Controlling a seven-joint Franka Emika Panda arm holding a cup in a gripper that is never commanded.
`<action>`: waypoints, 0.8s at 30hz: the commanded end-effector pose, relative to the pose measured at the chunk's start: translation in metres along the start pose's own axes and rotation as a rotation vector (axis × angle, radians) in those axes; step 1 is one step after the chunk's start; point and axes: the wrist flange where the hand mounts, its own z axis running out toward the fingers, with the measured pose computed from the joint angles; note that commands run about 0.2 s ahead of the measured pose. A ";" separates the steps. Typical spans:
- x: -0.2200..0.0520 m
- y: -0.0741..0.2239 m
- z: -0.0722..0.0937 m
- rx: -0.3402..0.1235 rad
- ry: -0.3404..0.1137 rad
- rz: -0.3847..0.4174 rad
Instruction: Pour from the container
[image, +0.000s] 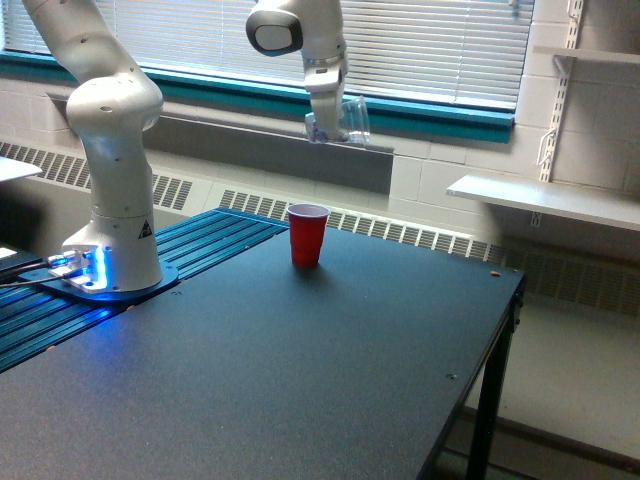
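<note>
Overhead, the gripper (328, 120) is clamped on the clear container (350, 119), which hangs tipped on its side in the air above the table's (300, 380) far edge, higher than and slightly toward the exterior view's right of the red cup (308, 235). That cup stands near the far edge; the dark surface toward the near and right edges lies bare.
</note>
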 end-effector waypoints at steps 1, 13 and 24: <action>-0.017 0.012 0.006 -0.013 -0.037 0.003; -0.072 0.051 0.043 -0.095 -0.141 -0.039; -0.082 0.077 0.059 -0.103 -0.187 0.002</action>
